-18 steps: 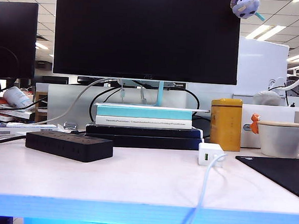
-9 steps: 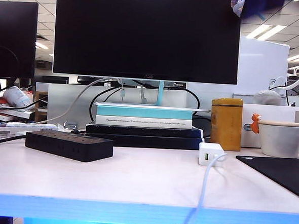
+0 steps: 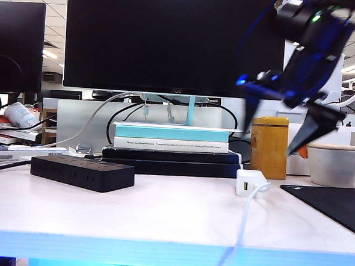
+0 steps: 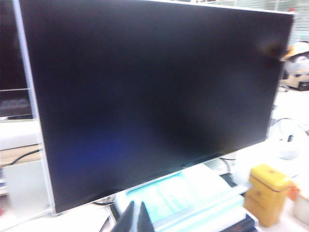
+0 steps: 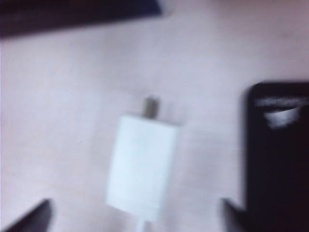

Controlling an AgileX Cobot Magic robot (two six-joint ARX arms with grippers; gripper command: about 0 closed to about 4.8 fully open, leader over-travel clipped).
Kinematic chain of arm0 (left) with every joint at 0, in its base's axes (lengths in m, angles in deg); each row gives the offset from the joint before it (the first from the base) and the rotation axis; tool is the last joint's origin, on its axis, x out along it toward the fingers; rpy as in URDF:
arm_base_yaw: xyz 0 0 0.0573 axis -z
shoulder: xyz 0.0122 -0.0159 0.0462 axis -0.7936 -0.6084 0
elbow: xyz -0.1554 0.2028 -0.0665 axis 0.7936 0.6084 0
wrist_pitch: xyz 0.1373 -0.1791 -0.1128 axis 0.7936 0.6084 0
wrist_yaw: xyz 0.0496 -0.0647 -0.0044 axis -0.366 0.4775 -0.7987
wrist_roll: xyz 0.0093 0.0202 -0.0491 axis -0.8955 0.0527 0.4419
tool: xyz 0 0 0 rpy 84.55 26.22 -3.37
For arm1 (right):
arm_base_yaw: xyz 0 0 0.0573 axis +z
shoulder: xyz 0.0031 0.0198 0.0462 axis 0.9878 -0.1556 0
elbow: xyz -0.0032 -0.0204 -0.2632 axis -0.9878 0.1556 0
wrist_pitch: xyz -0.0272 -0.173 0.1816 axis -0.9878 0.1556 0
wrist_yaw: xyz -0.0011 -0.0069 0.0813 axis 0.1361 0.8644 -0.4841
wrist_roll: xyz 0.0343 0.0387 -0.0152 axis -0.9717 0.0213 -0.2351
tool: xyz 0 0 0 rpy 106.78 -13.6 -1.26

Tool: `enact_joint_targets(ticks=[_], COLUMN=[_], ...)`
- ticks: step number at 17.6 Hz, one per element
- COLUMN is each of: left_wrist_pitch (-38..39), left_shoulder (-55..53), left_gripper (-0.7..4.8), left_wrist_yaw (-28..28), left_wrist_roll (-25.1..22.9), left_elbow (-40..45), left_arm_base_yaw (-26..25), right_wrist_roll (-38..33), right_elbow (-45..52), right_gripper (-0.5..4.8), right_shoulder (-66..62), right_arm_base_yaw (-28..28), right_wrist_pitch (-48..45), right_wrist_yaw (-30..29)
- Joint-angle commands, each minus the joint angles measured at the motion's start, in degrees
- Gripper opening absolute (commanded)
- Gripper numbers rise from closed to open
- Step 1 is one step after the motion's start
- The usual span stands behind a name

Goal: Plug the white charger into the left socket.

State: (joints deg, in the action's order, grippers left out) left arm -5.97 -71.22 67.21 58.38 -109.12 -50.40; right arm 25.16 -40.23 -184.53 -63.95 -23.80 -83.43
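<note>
A pale, smooth table (image 3: pixel 160 216) fills the foreground of an office lit by ceiling panels. A large dark monitor (image 3: pixel 174 39) stands at the back over a stack of books (image 3: pixel 170 146), with a yellow tin (image 3: pixel 268 146), a white mug (image 3: pixel 334 164) and a black mat (image 3: pixel 336 206) to the right.

The right gripper (image 3: pixel 278 136) hangs in the air above the table, its two dark fingers spread wide apart and pointing down — nothing is between them and they touch nothing. The white charger (image 3: pixel 250 182) sits on the table below and slightly left of that gripper, clear of both fingers. In the right wrist view, the charger (image 5: pixel 142 166) lies between the two blurred fingertips (image 5: pixel 34 215).

The left gripper (image 4: pixel 137 218) shows only in its own wrist view, fingers pressed together and empty, aimed toward the monitor and books.

The charger is a small white block with a metal prong showing at one end and a thin white cable (image 3: pixel 237 233) running off the table's front edge. The black power strip (image 3: pixel 81 172) lies well to the left of the right gripper — its left socket (image 3: pixel 52 160) cannot be made out clearly.
</note>
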Motion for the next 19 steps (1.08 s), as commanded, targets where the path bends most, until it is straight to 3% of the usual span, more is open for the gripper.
enact_joint_targets(ticks=[1, 12, 15, 16, 19], left_wrist_pitch=[-1.2, -1.1, -1.1, -1.1, -1.0], left_shoulder=[0.2, 0.6, 0.6, 0.6, 0.6], left_gripper=[-0.05, -0.05, -0.05, -0.05, -0.05], left_wrist_yaw=[0.4, 0.4, 0.4, 0.4, 0.4], left_wrist_roll=[0.0, 0.0, 0.2, 0.2, 0.2], left_elbow=[-0.2, -0.2, -0.2, -0.2, -0.2], left_arm_base_yaw=[0.2, 0.2, 0.2, 0.2, 0.2], right_wrist_roll=[-2.5, -4.0, -4.0, -4.0, -4.0], right_elbow=[-0.4, -1.4, -1.4, -1.4, -1.4], right_gripper=[4.79, 4.74, 2.49, 2.09, 2.10], right_shoulder=[-2.3, -8.3, -8.3, -8.3, -8.3], right_arm_base_yaw=[2.3, 2.8, 2.8, 2.8, 2.8], right_wrist_pitch=[-2.7, -4.0, -4.1, -4.1, -4.3], right_wrist_yaw=[1.9, 4.0, 3.7, 2.1, -0.2])
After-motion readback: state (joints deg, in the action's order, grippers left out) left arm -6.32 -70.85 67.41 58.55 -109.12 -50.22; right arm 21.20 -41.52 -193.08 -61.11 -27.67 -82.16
